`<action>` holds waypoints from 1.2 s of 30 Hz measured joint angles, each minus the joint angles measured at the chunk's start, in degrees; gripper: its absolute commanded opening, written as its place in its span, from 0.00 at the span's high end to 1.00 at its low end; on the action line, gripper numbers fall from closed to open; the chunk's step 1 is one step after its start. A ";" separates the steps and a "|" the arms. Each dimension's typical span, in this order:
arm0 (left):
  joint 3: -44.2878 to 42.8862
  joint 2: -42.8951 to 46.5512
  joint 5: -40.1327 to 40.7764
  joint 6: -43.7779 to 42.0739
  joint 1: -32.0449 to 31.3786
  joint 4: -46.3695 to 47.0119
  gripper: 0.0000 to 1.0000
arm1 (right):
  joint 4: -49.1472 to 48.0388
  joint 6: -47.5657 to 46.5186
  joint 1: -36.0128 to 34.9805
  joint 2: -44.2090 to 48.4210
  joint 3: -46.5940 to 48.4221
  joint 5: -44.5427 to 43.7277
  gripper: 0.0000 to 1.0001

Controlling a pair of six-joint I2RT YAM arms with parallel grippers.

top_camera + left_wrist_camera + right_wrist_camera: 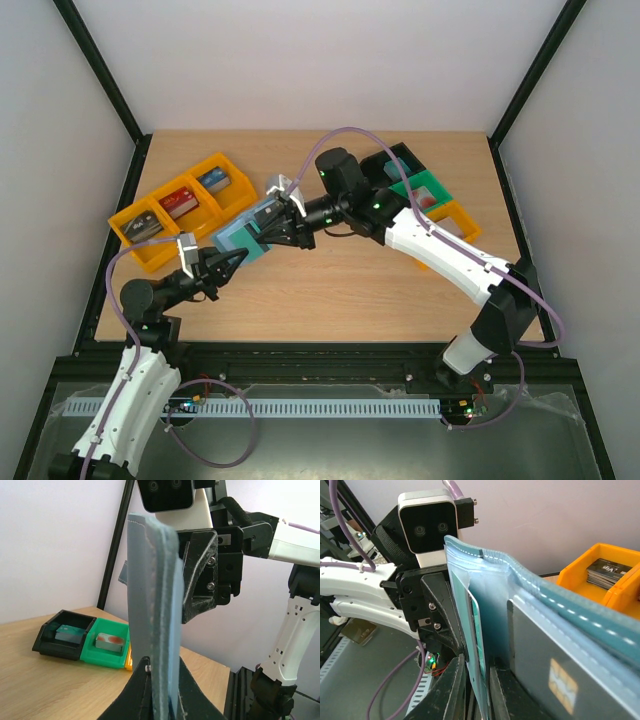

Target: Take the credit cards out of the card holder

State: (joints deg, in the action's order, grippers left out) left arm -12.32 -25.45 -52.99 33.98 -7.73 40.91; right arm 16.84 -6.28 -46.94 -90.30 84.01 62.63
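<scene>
The blue card holder (243,238) is held up above the table between both grippers. My left gripper (232,258) is shut on its lower edge; in the left wrist view the holder (150,605) stands edge-on between the jaws of the left gripper (162,690). My right gripper (272,228) meets it from the right. In the right wrist view the holder (530,595) is spread open, and the right gripper (477,690) is slightly open around a thin teal credit card (479,645) at the pocket's edge. A grey credit card with a gold chip (555,670) sits in another pocket.
Orange trays (180,205) with stacks of cards stand at the back left. A black tray (385,165), a green tray (425,190) and an orange tray (455,215) stand at the back right, under the right arm. The black tray (62,635) and green tray (107,642) show in the left wrist view.
</scene>
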 measured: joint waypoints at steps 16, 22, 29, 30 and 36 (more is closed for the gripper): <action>0.00 0.00 -0.85 -0.02 -0.02 0.42 0.98 | 0.96 -1.66 0.83 0.00 -0.17 2.80 0.98; 0.00 0.04 -0.98 0.04 -0.17 0.39 0.87 | 1.11 -2.80 1.01 0.50 -0.68 3.06 0.98; 0.00 0.31 -0.63 0.13 -0.24 0.37 0.96 | 2.19 -3.43 1.70 1.75 -1.11 3.02 0.98; 0.00 0.31 -0.55 0.24 -0.24 0.35 0.97 | 2.40 -3.61 1.81 1.84 -1.16 2.99 0.98; 0.00 0.31 -0.42 0.02 -0.24 0.13 0.98 | 3.15 -4.09 2.32 1.97 -1.16 2.73 0.98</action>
State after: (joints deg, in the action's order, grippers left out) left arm -12.32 -25.15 -53.41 34.00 -7.97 41.04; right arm 19.99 -10.37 -44.62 -88.33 82.85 65.36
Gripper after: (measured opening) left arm 0.057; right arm 0.018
